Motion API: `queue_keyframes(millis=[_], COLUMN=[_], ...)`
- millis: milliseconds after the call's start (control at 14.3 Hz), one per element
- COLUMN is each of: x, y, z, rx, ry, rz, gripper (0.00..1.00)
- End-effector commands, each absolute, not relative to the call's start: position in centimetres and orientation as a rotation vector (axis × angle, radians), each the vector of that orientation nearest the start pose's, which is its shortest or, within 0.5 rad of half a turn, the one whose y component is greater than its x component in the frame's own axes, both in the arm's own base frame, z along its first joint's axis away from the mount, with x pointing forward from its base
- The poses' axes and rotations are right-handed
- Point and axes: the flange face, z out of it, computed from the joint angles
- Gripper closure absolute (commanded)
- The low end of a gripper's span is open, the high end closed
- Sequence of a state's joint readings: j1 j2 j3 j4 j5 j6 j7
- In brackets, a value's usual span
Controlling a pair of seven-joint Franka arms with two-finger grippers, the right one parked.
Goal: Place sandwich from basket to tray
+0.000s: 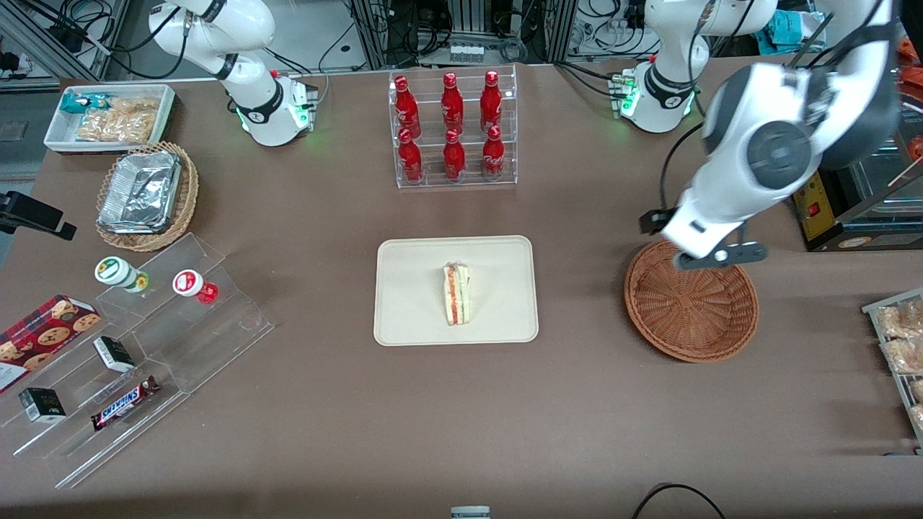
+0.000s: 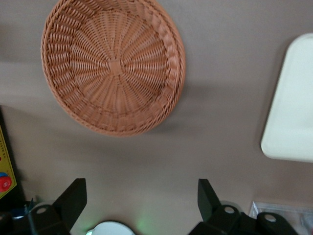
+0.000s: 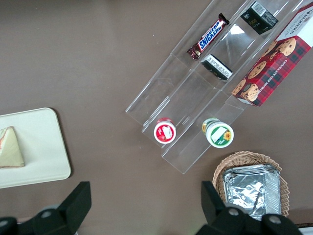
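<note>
One sandwich (image 1: 456,293) lies on the tray (image 1: 411,317), roughly at its middle, with its red and green filling stripes running along the cut edge and its narrow end pointing toward the front camera. The tray sits flat on the brown table (image 1: 346,432), nearer to the front camera than the clear rack of red bottles (image 1: 452,130).

Beside the tray, toward the working arm's end of the table, stands the basket (image 1: 691,311), with nothing in it. In the left wrist view the woven bottom of the basket (image 2: 113,63) shows bare, and a rounded corner of the tray (image 2: 291,107) shows apart from it, with bare table between them.

The left arm's gripper (image 2: 142,198) hangs above the table close by the basket's rim, on the side farther from the front camera. Its two dark fingers (image 2: 73,198) are spread wide apart and nothing is held between them. In the front view the arm's white wrist section covers most of the gripper (image 1: 703,256), which appears just over the basket's edge.

Toward the parked arm's end of the table stand a tan wicker basket of foil containers (image 1: 144,196) and a stepped clear display stand (image 1: 144,360) holding small snacks.
</note>
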State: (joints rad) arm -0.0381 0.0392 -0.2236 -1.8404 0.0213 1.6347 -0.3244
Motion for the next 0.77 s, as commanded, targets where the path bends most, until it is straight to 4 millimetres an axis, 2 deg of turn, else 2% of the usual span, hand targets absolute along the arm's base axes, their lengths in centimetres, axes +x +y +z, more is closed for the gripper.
queue_keyframes(millis=[0, 140, 280, 420, 560, 700], x=[51.1, 51.9, 52.4, 52.8, 53.1, 53.1], y=[-10.0, -6.1, -3.8, -1.6, -0.2, -0.1], z=[52.7, 55.3, 58.1, 59.9, 60.9, 61.1], rx=[-3.098, -3.117, -3.128, -3.139, -3.144, -3.145], ry=[0.052, 0.021, -0.045, -0.102, -0.03, 0.012], rz=[0.32, 0.245, 0.181, 0.119, 0.085, 0.077], gripper=[0.0, 0.0, 0.0, 0.0, 0.0, 0.0])
